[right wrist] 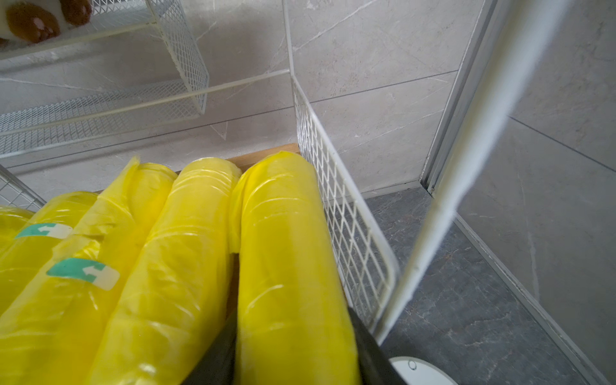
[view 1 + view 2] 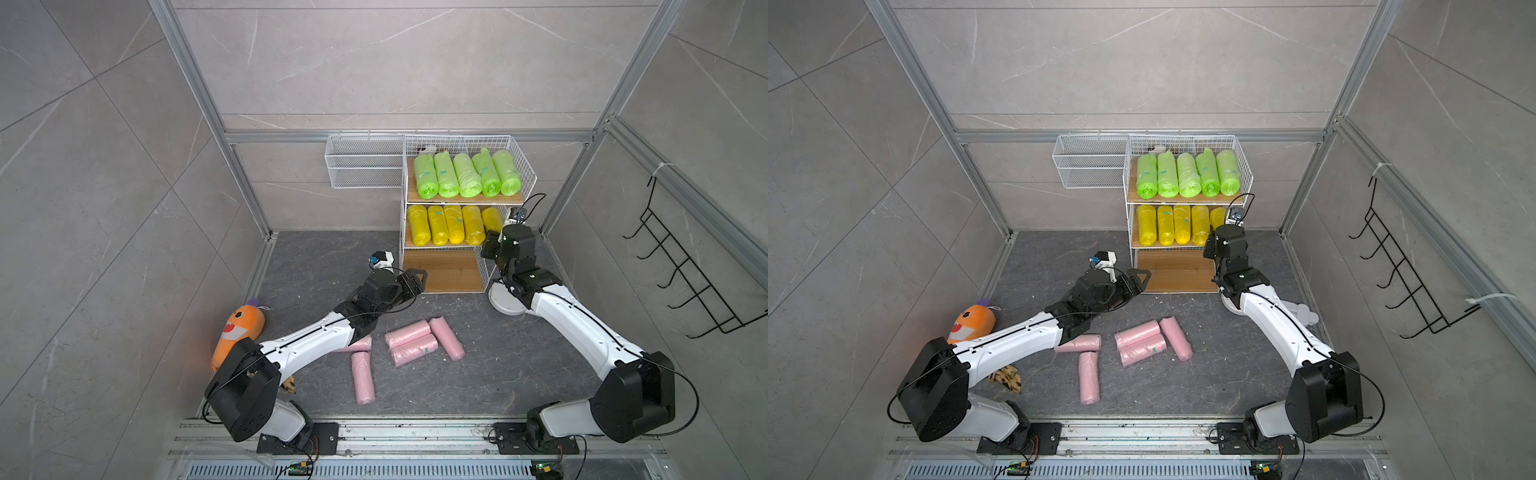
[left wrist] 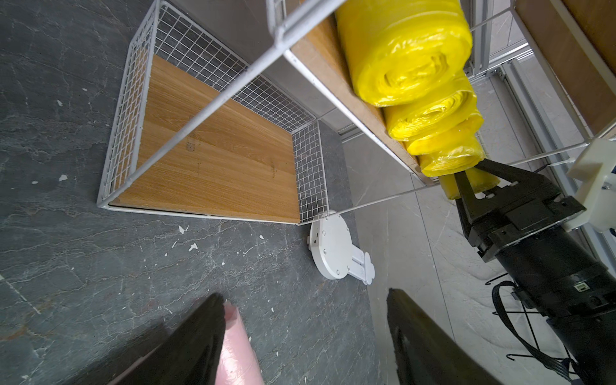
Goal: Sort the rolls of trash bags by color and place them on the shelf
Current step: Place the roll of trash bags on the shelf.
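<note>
The shelf [image 2: 442, 272] stands at the back, and its bottom wooden board is bare. Several lime green rolls [image 2: 467, 174] lie side by side on its top tier, several yellow rolls [image 2: 449, 224] on the middle tier. My right gripper [image 1: 293, 316] reaches into the middle tier, its jaws around the yellow roll [image 1: 283, 233] that lies against the right mesh wall. Several pale pink rolls [image 2: 411, 343] lie on the dark floor in front. My left gripper [image 2: 417, 282] hovers open by the shelf's front left corner. It holds nothing; one pink roll [image 3: 236, 346] shows beside a finger.
An orange plush shark [image 2: 239, 328] lies at the left wall. A long white wire basket [image 2: 361, 166] hangs on the back wall, a black hook rack [image 2: 698, 274] on the right wall. A white round disc [image 3: 330, 246] lies by the shelf's right foot.
</note>
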You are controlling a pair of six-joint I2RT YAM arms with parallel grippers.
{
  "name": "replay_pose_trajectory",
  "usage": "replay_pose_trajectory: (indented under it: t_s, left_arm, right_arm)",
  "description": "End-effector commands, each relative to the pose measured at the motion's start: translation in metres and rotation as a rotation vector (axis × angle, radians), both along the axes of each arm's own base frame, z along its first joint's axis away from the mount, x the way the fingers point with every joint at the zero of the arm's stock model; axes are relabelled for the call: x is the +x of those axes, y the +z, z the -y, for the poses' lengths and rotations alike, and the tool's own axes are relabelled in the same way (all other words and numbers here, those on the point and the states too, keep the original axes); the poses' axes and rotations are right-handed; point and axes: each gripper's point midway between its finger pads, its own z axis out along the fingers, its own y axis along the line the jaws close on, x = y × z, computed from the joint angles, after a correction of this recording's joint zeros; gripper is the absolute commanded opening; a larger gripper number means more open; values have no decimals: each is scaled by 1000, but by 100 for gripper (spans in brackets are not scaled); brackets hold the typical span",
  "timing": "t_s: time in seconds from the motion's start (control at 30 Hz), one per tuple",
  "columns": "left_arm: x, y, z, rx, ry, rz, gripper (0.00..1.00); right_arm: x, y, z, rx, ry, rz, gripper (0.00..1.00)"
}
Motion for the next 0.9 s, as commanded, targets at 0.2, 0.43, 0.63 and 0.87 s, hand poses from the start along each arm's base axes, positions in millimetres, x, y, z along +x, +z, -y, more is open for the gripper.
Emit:
replay_pose_trajectory:
  t_s: [0.2,0.43,0.63,0.87]
  left_arm:
    - [-2,23,2,-61,-11,46,79]
    - [-3,24,2,-64,-11,49,79]
    - [-2,24,2,-64,-12,51,79]
    - [0,29,3,-43,-12,70,79]
  right_arm:
    - [-16,30,-4,74,56,98,54]
    - [-39,41,-2,92,92,100,56]
    - [-62,30,-11,112,189,12,53]
    - [-61,10,-11,143,215,-39,38]
